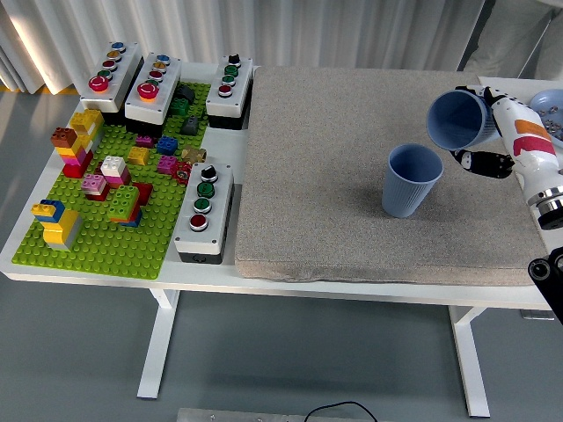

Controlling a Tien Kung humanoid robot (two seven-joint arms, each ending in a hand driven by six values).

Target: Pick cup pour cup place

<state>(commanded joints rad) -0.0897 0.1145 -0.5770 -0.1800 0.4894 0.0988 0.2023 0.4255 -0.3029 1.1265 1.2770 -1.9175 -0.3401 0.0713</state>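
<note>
Broadly, a white table (pixel 106 264) carrying, from big to small: a grey felt-like mat (pixel 369 176) over its right half, a green studded baseplate (pixel 114 237) with coloured bricks on the left, four grey push-button boxes around that plate, a pale bowl (pixel 550 104) clipped by the right edge, and two blue-grey ribbed plastic cups. Standing upright near the middle-right of the mat, the receiving cup (pixel 411 181), mouth open to the camera, nothing visible inside from this angle. Just up and to the right of it, held clear of the mat, the tilted cup (pixel 456 119), mouth turned down-left toward the standing one, its lip near but apart from the other rim. Wrapped round the tilted cup's far side, the right hand (pixel 493 132), holding it firmly, dark fingers (pixel 482 162) showing below the cup body. No left hand anywhere in view. Judged as the pouring step, partly under way. To do it well: bring the tilted lip over the centre of the open mouth below before steepening the angle; roll the wrist slowly and evenly; avoid nudging the standing cup, light and likely easy to topple; then level off and set the held cup down on bare mat well apart from the other.
</note>
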